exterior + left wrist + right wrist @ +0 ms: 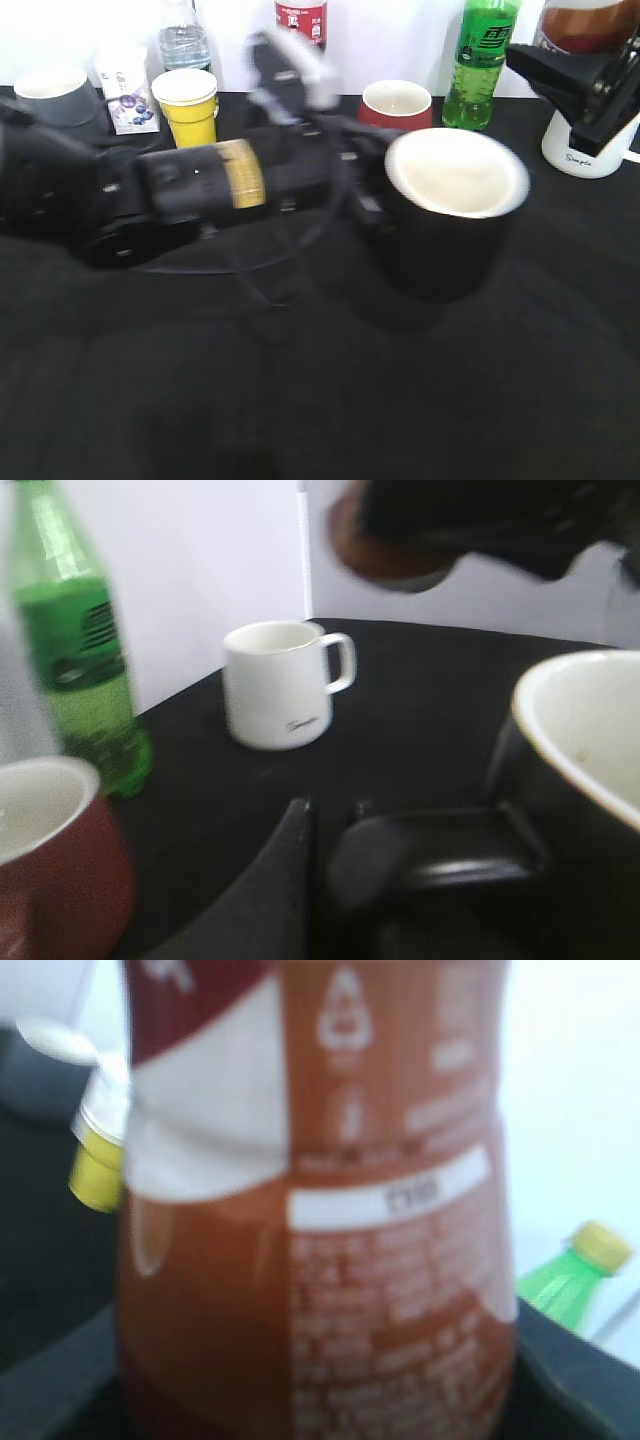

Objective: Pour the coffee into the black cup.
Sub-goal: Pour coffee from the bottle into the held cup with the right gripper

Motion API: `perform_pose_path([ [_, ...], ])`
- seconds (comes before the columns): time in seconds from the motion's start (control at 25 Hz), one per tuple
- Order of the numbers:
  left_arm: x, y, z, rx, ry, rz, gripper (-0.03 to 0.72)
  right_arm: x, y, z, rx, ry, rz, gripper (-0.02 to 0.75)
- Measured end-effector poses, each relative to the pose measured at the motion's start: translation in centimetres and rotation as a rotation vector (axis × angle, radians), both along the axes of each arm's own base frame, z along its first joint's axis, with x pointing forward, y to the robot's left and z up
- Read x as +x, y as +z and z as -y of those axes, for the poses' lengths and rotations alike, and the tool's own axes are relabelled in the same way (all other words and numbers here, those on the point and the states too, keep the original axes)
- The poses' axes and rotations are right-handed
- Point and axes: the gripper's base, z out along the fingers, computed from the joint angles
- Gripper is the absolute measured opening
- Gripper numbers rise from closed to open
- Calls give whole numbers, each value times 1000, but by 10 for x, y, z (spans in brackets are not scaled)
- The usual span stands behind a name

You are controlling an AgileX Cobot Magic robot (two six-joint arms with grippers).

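Note:
The black cup (447, 225), glossy with a cream inside, is at centre right and blurred; it also shows at the right of the left wrist view (580, 770). My left gripper (362, 195) reaches across from the left and is shut on its handle (440, 865). My right gripper (598, 75) is up at the top right, shut on the coffee bottle (590, 22), held above and right of the cup. The bottle's orange-red and white label and brown liquid fill the right wrist view (320, 1240). Its neck and mouth are out of view.
A white mug (590, 155) stands under my right gripper. A red mug (396, 102) and a green bottle (483, 60) stand behind the black cup. A yellow paper cup (188, 105), a grey mug (55, 95), a small carton (125, 90) and two bottles line the back left.

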Motion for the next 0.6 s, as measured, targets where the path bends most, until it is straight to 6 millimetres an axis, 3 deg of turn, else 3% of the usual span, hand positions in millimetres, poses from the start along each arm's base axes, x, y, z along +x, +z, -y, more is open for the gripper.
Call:
perform_pose_path([
  [0.12, -1, 9, 13, -8, 7, -7, 57, 0, -1, 0, -140, -12, 106, 532],
  [0.6, -2, 12, 14, -47, -5, -40, 57, 4, -10, 0, -565, -11, 489, 532],
])
